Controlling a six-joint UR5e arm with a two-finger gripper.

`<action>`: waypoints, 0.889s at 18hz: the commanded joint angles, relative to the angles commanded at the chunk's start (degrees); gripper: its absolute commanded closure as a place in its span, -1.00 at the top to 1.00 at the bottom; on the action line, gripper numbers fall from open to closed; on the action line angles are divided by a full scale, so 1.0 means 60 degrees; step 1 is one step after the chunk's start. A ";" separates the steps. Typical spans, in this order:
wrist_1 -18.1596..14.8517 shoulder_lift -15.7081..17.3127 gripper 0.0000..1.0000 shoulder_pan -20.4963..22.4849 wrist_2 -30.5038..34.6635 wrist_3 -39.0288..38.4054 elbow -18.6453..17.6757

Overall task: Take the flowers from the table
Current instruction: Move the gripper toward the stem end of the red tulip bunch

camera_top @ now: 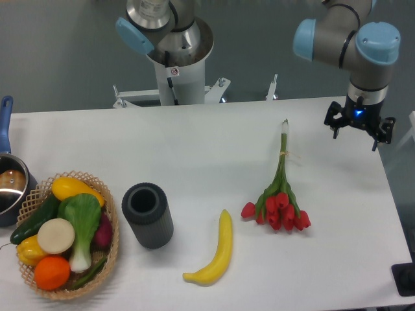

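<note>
Flowers (279,194) are lying flat on the table (194,142), right of centre, with the red heads fanning out toward the near edge and the tied stems running away toward the far edge. The gripper (358,125) is hanging above the far right part of the table, well apart from the bunch and off to the right of the stem tips. It is carrying nothing; its fingers are looking spread, though at this size and angle I cannot tell how wide the jaws are standing.

The pick is not yet begun. The risks from here are lying mostly in the bunch itself. The stems are thin and sitting flush on the table, so fingers coming down too shallow may be closing on air, while coming too deep may be striking the tabletop. Gripping near the thin far tips would leave the heavy heads drooping and perhaps sliding out; closing on the heads could be crushing petals. A grasp near the tie seems safest.

A banana (215,251) is lying near the heads on their left, with a dark cup (148,215) and a basket (111,249) further left, all away from the likely approach.
</note>
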 joint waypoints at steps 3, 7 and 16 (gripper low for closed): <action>-0.0029 -0.0015 1.00 -0.0014 -0.0058 -0.0015 0.0014; -0.0029 -0.0058 1.00 0.0000 -0.0541 -0.0321 -0.0234; 0.0029 -0.0088 1.00 -0.0146 -0.1187 -0.1728 -0.1127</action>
